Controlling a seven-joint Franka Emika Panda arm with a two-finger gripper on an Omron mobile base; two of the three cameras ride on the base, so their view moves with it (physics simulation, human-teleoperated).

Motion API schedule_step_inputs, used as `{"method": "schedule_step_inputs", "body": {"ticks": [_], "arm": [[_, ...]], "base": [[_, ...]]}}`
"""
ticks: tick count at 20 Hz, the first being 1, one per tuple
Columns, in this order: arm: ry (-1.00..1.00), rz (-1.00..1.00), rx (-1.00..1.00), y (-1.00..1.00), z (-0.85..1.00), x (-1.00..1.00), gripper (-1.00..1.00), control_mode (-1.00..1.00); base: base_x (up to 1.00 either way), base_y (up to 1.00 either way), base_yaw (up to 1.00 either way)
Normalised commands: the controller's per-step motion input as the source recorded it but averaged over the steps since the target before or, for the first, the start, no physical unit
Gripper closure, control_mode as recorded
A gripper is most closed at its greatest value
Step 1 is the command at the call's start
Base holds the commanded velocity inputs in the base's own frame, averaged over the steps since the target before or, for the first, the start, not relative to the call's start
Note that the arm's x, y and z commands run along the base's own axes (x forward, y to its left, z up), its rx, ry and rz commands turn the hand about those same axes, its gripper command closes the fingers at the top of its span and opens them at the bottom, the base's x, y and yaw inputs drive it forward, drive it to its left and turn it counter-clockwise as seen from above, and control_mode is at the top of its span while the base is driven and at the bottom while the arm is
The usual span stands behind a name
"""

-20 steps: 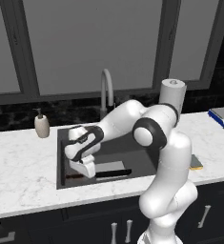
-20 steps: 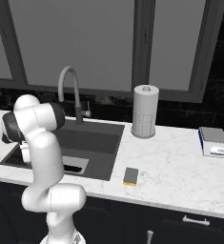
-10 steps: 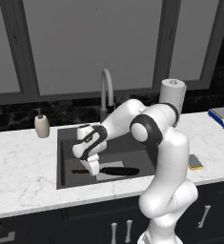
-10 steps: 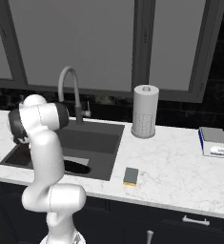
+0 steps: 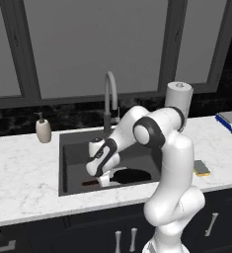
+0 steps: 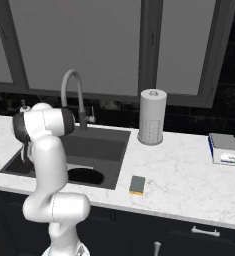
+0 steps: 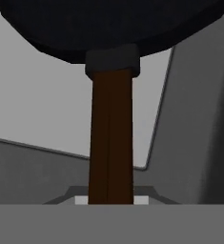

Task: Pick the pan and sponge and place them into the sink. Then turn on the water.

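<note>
The black pan [image 5: 132, 175] lies low in the dark grey sink [image 5: 73, 146], near its front wall, with the reddish-brown handle [image 5: 90, 183] pointing left. My gripper [image 5: 103, 180] is down inside the basin, shut on that handle. In the hand view the handle [image 7: 111, 143] runs straight up to the pan [image 7: 113, 24], over the sink's lighter grey bottom [image 7: 42, 109]. From the right base view the pan [image 6: 86, 175] shows past my arm in the sink [image 6: 101, 147]. The yellow sponge [image 5: 202, 168] [image 6: 137, 184] rests on the marble right of the sink. No water falls from the faucet [image 5: 109, 94].
A soap dispenser [image 5: 43, 129] stands left of the basin. A paper towel roll [image 6: 153, 116] stands behind the sink's right corner. A blue-and-white block [image 6: 224, 148] lies at the counter's far right. The gooseneck faucet [image 6: 71, 85] arches over the sink's back edge.
My gripper has gone down and a little right with the pan, from above the sink's left part to low in the basin near its front wall.
</note>
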Motion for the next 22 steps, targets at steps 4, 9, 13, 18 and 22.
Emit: {"method": "schedule_step_inputs", "body": {"ticks": [4, 9, 13, 18, 22], "arm": [[-0.03, -0.04, 0.01, -0.09, -0.26, 0.24, 1.0, -1.0], [0.0, -0.02, 0.0, 0.0, -0.14, 0.28, 1.0, -1.0], [0.0, 0.0, 0.01, 0.0, -0.15, 0.24, 1.0, -1.0], [0.0, -0.01, 0.0, 0.16, -0.17, 0.28, -1.0, -1.0], [0.0, 0.0, 0.0, 0.19, -0.08, 0.18, -1.0, -1.0]], "base": [[0.0, 0.0, 0.0], [0.0, 0.0, 0.0], [0.0, 0.0, 0.0], [0.0, 0.0, 0.0], [0.0, 0.0, 0.0]]}}
